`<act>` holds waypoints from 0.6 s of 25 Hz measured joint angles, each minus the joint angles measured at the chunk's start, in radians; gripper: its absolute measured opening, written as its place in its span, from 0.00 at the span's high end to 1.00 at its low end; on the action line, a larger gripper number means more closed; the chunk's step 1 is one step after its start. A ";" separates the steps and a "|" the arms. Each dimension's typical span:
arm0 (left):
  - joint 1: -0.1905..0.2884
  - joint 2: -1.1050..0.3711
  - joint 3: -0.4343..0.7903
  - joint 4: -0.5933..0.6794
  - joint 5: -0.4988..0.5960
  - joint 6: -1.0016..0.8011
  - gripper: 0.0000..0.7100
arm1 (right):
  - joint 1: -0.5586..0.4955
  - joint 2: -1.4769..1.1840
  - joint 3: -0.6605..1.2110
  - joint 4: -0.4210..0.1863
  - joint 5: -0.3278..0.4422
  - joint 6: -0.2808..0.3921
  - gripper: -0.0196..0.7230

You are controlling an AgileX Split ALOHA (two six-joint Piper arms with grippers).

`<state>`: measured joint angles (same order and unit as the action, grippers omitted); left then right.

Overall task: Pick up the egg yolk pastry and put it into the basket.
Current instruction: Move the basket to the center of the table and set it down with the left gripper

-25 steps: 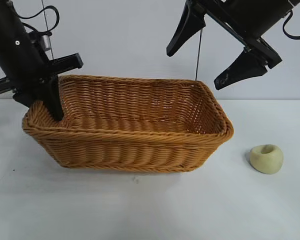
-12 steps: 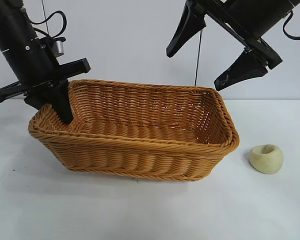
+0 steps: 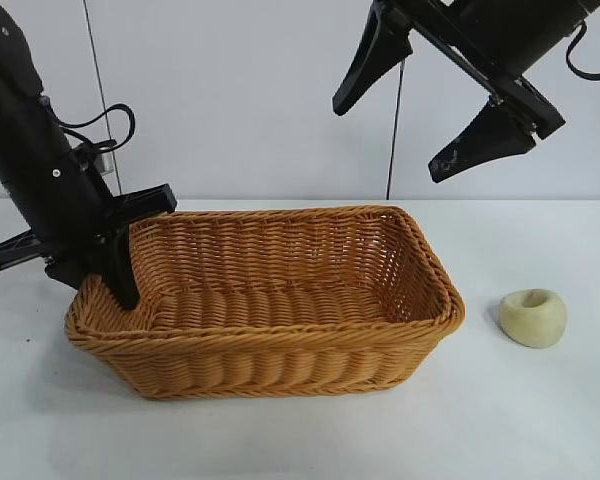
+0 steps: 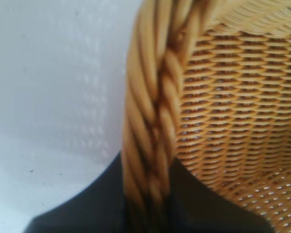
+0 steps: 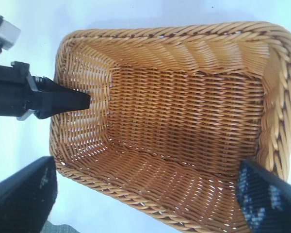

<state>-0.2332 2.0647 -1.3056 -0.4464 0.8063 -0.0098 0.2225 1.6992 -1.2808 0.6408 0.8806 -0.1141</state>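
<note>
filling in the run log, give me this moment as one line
left gripper: shut on basket rim at its left end | right gripper: open, raised above basket | egg yolk pastry: on table right of basket, untouched

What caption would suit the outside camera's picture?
Left gripper clamps the basket rim; right gripper hangs open above; egg yolk pastry waits on the table.

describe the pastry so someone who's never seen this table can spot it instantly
Find the big orange-brown wicker basket mid-table, its left rim clamped by the left claw. On the bare white table just past its right end sits the egg yolk pastry: small, pale cream, rounded, with a dimple on top.
</note>
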 joint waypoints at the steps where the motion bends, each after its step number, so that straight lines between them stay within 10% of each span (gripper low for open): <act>1: 0.000 0.000 0.000 0.000 -0.002 0.000 0.85 | 0.000 0.000 0.000 0.000 0.000 0.000 0.04; 6: 0.000 0.000 0.000 -0.003 -0.005 0.001 0.82 | 0.000 0.000 0.000 0.000 0.002 0.000 0.04; 12: 0.000 0.000 -0.001 -0.006 -0.023 0.001 0.19 | 0.000 0.000 0.000 0.000 0.002 0.000 0.04; 15: 0.000 0.000 -0.026 0.022 0.016 0.001 0.07 | 0.000 0.000 0.000 0.000 0.002 0.000 0.04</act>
<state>-0.2332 2.0646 -1.3315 -0.4247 0.8223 -0.0089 0.2225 1.6992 -1.2808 0.6408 0.8824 -0.1141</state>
